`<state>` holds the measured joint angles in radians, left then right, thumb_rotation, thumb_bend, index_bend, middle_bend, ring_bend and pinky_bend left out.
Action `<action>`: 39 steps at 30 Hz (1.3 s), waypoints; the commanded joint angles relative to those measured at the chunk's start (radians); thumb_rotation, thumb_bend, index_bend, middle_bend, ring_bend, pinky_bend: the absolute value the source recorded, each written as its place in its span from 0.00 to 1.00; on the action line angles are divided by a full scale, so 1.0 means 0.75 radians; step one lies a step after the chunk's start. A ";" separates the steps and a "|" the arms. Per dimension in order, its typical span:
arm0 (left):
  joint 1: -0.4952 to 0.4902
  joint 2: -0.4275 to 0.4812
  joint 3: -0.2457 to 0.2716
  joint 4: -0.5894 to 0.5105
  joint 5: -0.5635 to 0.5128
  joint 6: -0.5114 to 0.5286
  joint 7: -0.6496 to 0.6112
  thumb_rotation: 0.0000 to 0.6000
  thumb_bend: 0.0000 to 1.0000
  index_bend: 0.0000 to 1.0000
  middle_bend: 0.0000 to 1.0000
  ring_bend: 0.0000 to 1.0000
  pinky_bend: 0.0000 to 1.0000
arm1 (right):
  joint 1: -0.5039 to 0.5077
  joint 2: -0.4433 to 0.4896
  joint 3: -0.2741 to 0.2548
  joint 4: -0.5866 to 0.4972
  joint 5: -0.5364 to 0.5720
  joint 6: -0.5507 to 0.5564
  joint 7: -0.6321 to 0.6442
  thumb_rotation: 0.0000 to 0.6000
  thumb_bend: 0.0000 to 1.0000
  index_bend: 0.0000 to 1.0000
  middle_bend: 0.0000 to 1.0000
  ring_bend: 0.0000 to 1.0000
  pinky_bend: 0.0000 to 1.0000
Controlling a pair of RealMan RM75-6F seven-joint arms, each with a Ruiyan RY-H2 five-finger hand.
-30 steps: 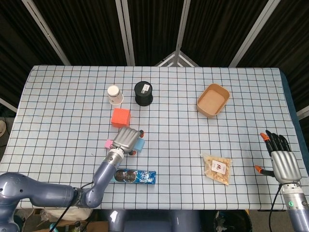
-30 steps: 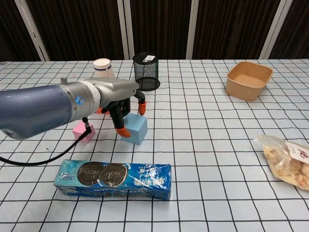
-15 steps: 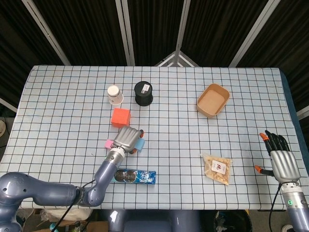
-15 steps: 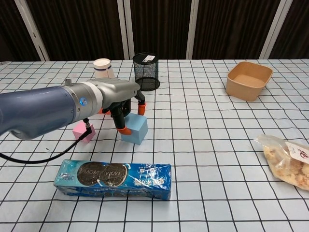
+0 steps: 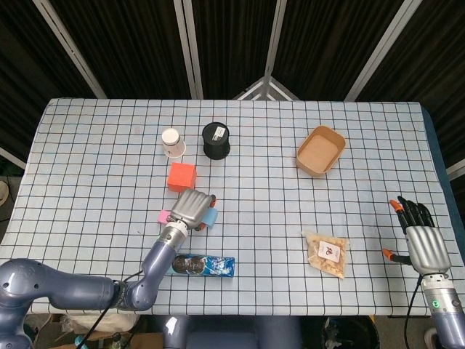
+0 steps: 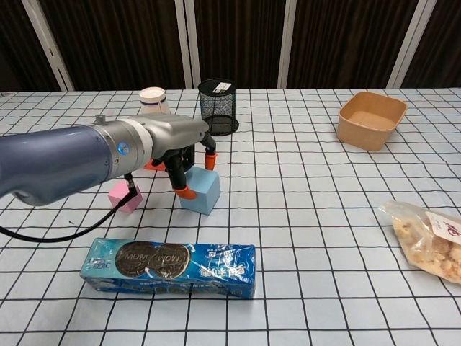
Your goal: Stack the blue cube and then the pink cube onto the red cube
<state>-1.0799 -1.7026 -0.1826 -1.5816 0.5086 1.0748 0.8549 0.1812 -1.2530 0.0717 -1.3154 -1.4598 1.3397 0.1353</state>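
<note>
your left hand (image 6: 189, 160) grasps the blue cube (image 6: 201, 191) at centre left. your right hand (image 5: 423, 236) rests released, fingers apart, at the lower right edge.

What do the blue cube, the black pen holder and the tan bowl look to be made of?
Blue cube: matte and uniform with soft edges, likely foam, possibly painted wood. Pen holder: see-through fine grid walls, so probably black metal mesh. Tan bowl: dull brown with a thin rolled rim, probably kraft paper.
</note>
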 commanded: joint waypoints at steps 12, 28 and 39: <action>-0.020 0.190 -0.080 -0.285 -0.063 0.179 0.122 1.00 0.27 0.42 0.85 0.69 0.73 | -0.005 0.006 -0.001 -0.008 -0.009 0.016 0.006 1.00 0.09 0.00 0.04 0.03 0.04; -0.023 0.439 -0.237 -0.292 -0.376 0.208 0.126 1.00 0.27 0.42 0.85 0.69 0.73 | -0.002 -0.001 0.001 -0.013 0.001 0.009 -0.028 1.00 0.10 0.00 0.04 0.03 0.04; -0.039 0.431 -0.223 -0.078 -0.434 0.094 0.097 1.00 0.27 0.42 0.85 0.69 0.73 | 0.004 -0.011 0.005 -0.019 0.019 -0.009 -0.067 1.00 0.09 0.00 0.04 0.03 0.04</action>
<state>-1.1046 -1.3750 -0.3537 -1.6593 0.1872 1.1614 0.9322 0.1838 -1.2612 0.0744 -1.3296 -1.4463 1.3335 0.0862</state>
